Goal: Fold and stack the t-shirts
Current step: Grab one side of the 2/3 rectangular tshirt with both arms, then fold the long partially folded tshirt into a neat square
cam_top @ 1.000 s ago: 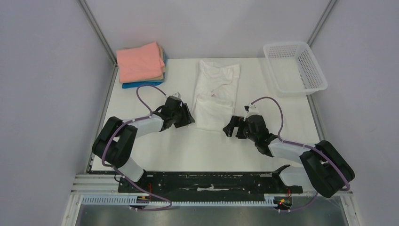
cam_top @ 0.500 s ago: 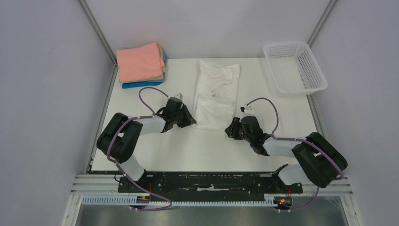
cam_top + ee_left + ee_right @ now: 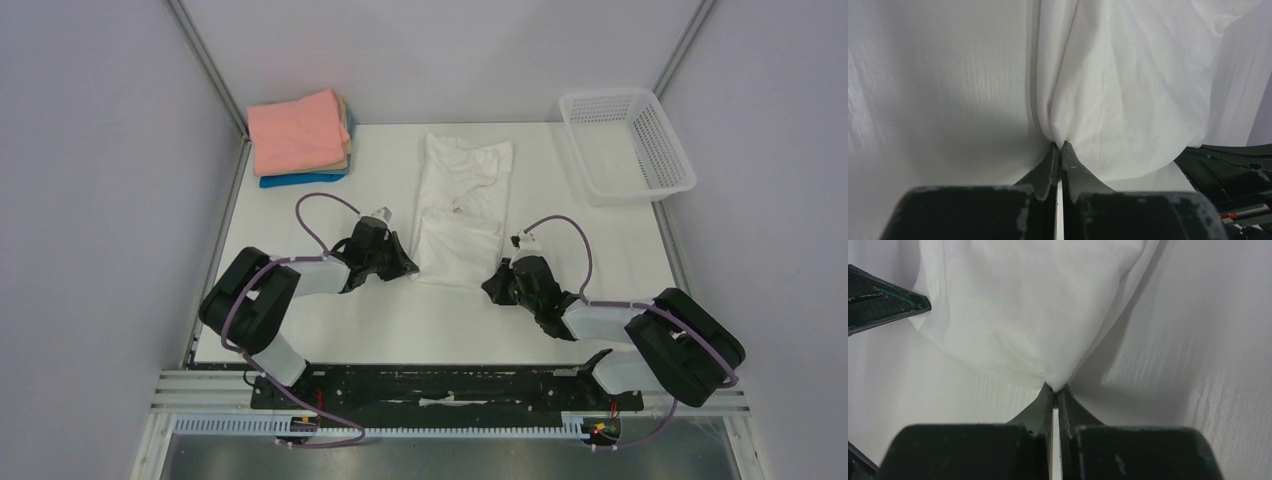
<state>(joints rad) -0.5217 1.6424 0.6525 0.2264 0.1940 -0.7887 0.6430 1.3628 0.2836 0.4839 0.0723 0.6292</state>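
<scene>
where both jaws pinch it, white t-shirt (image 3: 462,205) puckers.

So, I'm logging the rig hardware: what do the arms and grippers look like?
The left arm and right arm match: bulky black joint housings, white links between, a purple cable looping along each. The left gripper and right gripper have black fingers tapering to thin tips, on grey-scuffed black bodies.

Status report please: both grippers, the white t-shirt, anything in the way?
Left gripper shut on white t-shirt, near corner. Right gripper shut on its other near corner. Folded stack and basket apart, far side.
</scene>
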